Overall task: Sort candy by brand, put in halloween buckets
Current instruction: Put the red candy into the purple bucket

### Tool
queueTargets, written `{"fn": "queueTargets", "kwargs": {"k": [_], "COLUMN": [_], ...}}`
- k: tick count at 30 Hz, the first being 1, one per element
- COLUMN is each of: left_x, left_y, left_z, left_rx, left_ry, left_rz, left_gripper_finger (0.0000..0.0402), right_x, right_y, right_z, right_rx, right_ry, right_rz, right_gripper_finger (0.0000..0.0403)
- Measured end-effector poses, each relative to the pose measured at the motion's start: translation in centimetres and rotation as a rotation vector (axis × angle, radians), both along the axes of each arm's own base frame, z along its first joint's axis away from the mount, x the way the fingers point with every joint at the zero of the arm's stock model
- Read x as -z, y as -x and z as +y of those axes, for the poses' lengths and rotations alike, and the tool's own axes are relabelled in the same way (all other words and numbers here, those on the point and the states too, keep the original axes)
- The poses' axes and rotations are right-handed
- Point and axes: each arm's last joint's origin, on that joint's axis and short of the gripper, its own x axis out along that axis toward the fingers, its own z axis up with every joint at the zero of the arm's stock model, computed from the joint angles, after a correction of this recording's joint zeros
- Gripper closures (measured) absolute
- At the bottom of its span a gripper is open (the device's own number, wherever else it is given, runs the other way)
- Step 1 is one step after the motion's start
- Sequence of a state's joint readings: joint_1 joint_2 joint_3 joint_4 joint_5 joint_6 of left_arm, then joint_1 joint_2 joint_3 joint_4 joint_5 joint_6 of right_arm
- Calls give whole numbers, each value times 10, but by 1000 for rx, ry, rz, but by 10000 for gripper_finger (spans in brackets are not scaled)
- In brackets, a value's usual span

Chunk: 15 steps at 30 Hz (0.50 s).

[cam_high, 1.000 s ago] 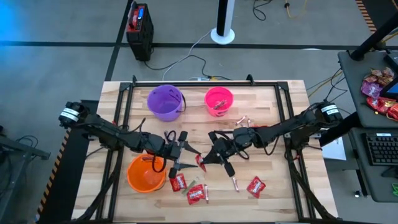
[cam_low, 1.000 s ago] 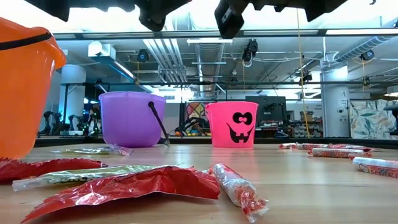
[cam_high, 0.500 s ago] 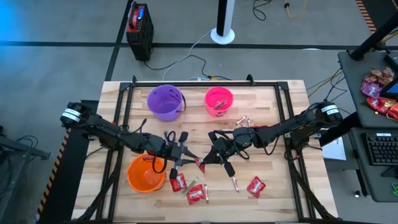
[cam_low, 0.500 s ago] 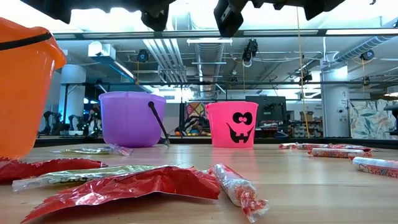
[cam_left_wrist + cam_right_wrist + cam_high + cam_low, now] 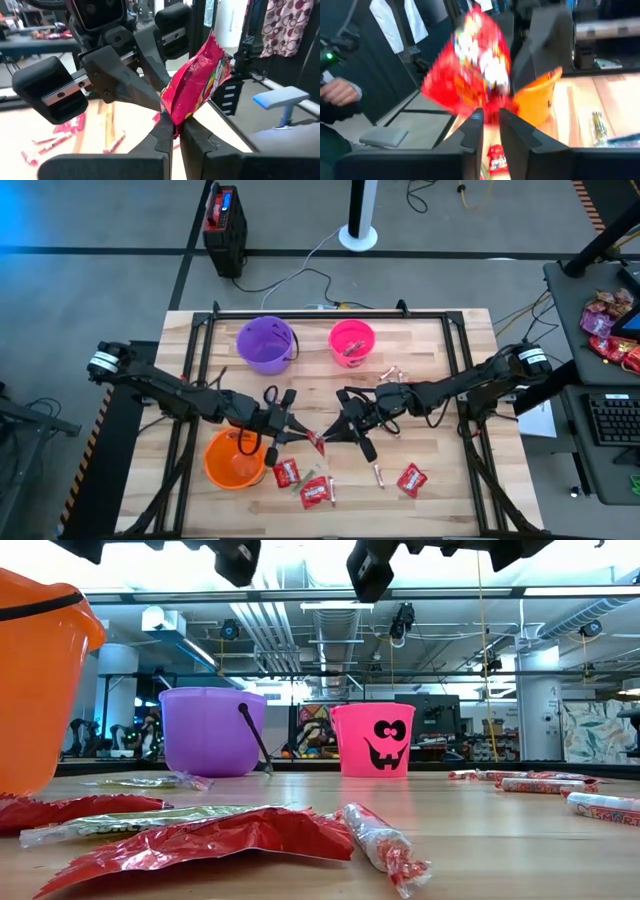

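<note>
My left gripper (image 5: 292, 430) is shut on a red candy packet (image 5: 195, 80) in mid-air over the table's middle, just right of the orange bucket (image 5: 235, 460). My right gripper (image 5: 345, 434) faces it from the right, its fingers a little apart. The packet (image 5: 475, 65) stands just ahead of its fingertips (image 5: 472, 125). The purple bucket (image 5: 266, 343) and the pink bucket (image 5: 352, 340) stand upright at the far side. Red packets (image 5: 287, 473) (image 5: 316, 492) (image 5: 411, 479) and thin sticks (image 5: 378, 473) (image 5: 390, 373) lie flat on the table. My left gripper pinches the packet's lower end (image 5: 172, 117) between its two fingers, roughly level, coming from the table's left. The packet stands up and out past the fingertips, lifted clear of the table. Whether my right gripper touches the packet, I cannot tell.
Black frame rails (image 5: 205, 370) run along both sides of the wooden table. A green stick and red packets (image 5: 200, 830) lie near the front edge. A person's hand (image 5: 340, 92) shows beyond the table in the right wrist view.
My left gripper has barely moved, and the red packet is still between it and my right gripper, which has stayed in place.
</note>
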<state>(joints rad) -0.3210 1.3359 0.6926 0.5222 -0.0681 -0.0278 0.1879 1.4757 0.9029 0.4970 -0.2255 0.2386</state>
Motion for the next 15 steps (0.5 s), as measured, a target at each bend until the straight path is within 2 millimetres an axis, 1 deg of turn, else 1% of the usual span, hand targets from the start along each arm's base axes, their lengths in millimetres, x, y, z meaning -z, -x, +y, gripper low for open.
{"fn": "queueTargets", "kwargs": {"k": [3,7,10,13,15], "left_x": [-8,-19,-27,-32,-41], "left_y": [8,25,41,56,65], "left_z": [2,8,14,20,26], "left_rx": [-3,-13,-63,-156,-284], "left_ry": [26,76,148,198,195], "left_rz": [22,69,132,238,311], "left_gripper_finger": [401,401,402,401,401], "right_x": [0,0,0,0,-1], "right_y": [-1,2,7,12,15], "right_z": [-1,-6,-12,-15,-16], "right_rx": [18,118,204,276,301], "right_ry": [6,35,69,101,117], "right_rz": [16,64,123,167,182], "right_gripper_finger": [314,278,258,244,238]}}
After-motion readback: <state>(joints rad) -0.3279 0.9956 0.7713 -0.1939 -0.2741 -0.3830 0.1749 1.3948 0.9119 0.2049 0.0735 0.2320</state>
